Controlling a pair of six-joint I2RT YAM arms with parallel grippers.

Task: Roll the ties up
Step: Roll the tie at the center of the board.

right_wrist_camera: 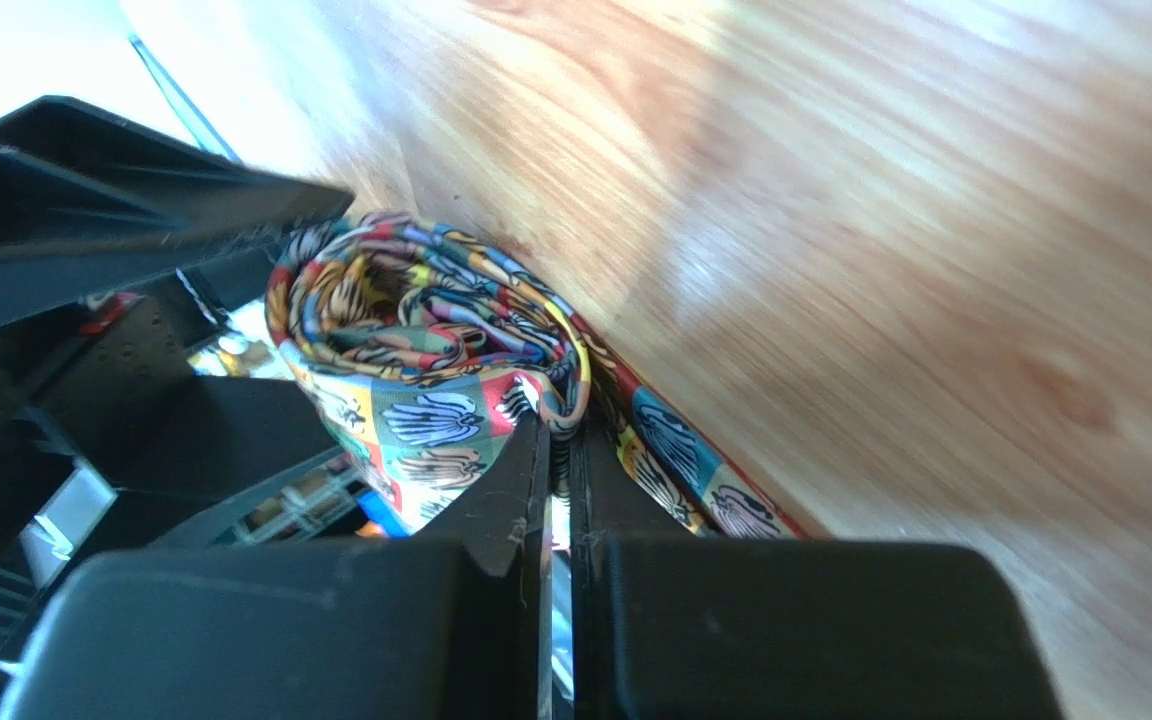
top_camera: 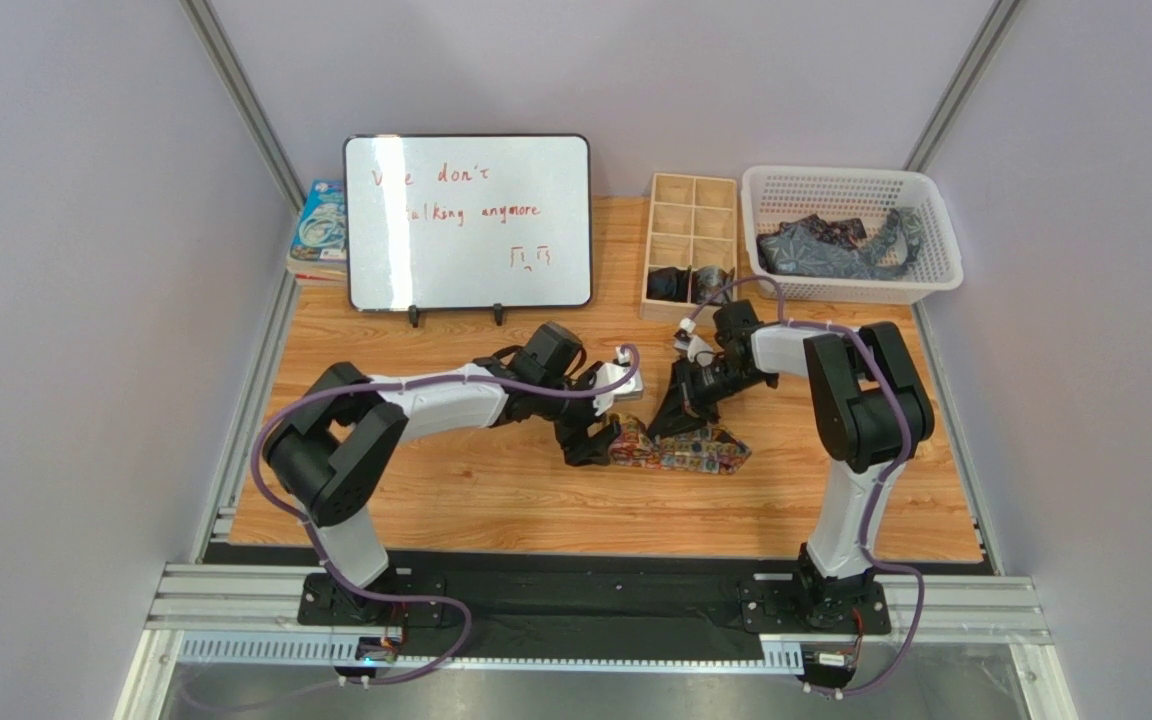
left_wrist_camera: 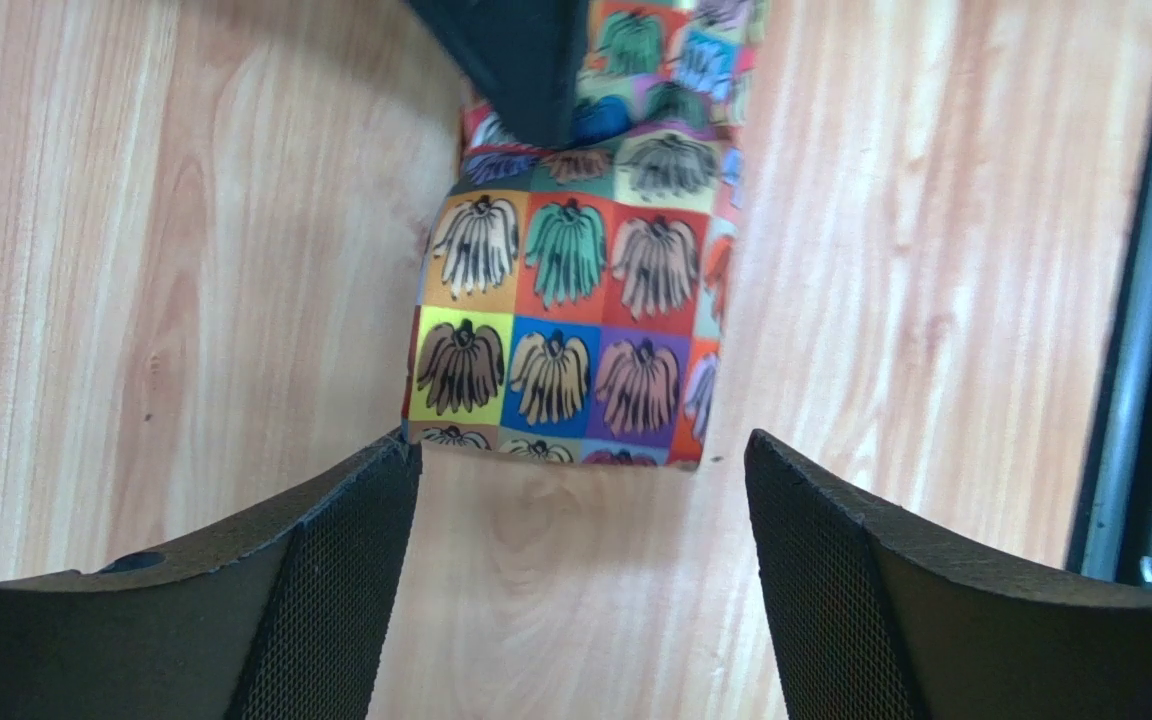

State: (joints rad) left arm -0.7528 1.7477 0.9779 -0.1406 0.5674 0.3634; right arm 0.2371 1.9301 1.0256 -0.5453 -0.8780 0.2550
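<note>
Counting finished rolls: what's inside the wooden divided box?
The light wooden divided box holds two dark rolled ties in its nearest row; other compartments look empty. Its near wall hides their undersides.

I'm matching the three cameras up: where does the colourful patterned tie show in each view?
Top external: the colourful tie lies near the middle of the picture.
Left wrist: the tie fills the upper centre as a flat band of printed squares.
Right wrist: the tie sits left of centre and is partly rolled.
Shared landmark: the wooden tabletop lies under it in all three views.
</note>
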